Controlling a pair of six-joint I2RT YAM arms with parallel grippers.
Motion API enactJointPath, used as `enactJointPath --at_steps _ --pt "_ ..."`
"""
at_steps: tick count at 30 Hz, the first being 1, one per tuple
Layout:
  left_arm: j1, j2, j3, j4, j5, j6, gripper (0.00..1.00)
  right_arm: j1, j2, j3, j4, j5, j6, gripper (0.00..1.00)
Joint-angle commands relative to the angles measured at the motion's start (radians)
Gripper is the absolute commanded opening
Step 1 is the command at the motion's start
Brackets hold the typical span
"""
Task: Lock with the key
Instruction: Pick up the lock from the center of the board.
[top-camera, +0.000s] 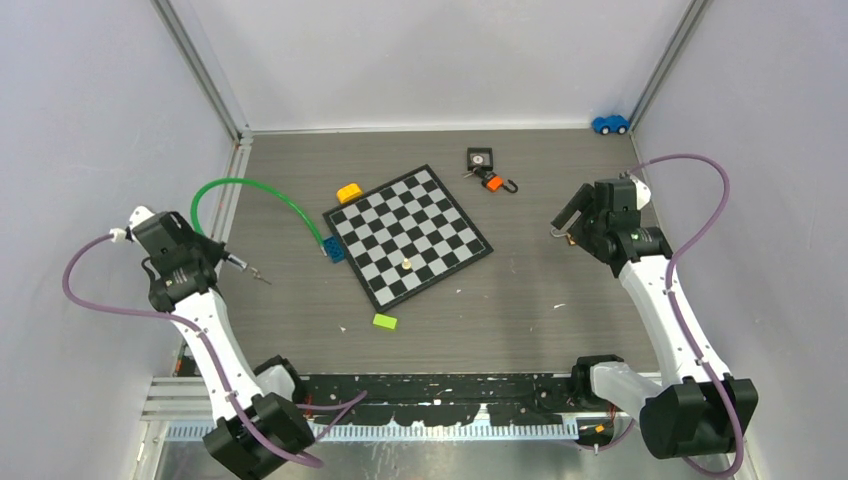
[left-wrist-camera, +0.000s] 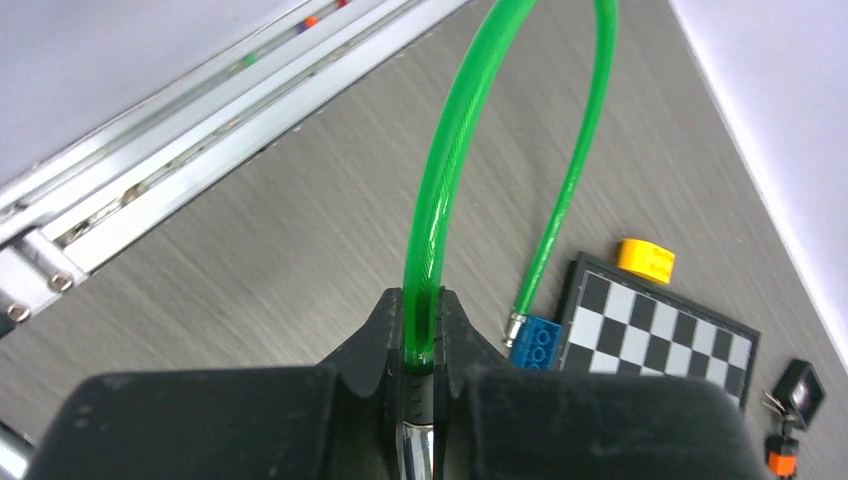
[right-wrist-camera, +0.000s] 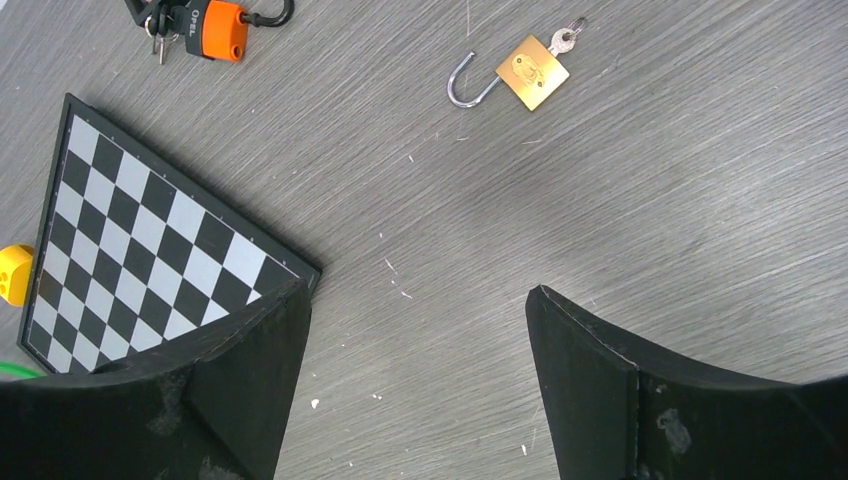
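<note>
Right wrist view: a square brass padlock (right-wrist-camera: 530, 72) lies flat on the brushed grey tabletop (right-wrist-camera: 680, 200). Its curved steel shackle is swung open, and a small silver key (right-wrist-camera: 566, 39) sticks out of the opposite end. The right gripper (right-wrist-camera: 415, 300) hangs above it, matte black fingers spread wide, touching nothing. The left gripper (left-wrist-camera: 421, 335) is clamped on a translucent green plastic tube (left-wrist-camera: 450, 160), which arches over to a blue studded brick (left-wrist-camera: 535, 343) beside the checkered board (left-wrist-camera: 660, 335).
</note>
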Motion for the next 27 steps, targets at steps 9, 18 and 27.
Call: enactJointPath --at_steps 9,18,27 --pt "-0.115 -0.004 0.276 0.041 0.155 0.102 0.00 -0.001 -0.042 0.000 0.012 -0.001 0.000 0.84" --pt "-0.269 0.060 0.484 -0.012 0.134 0.192 0.00 -0.001 -0.062 -0.010 0.018 -0.010 -0.011 0.84" --pt "-0.582 0.113 0.559 0.022 0.094 0.163 0.00 -0.001 -0.130 -0.074 0.224 -0.327 -0.061 0.86"
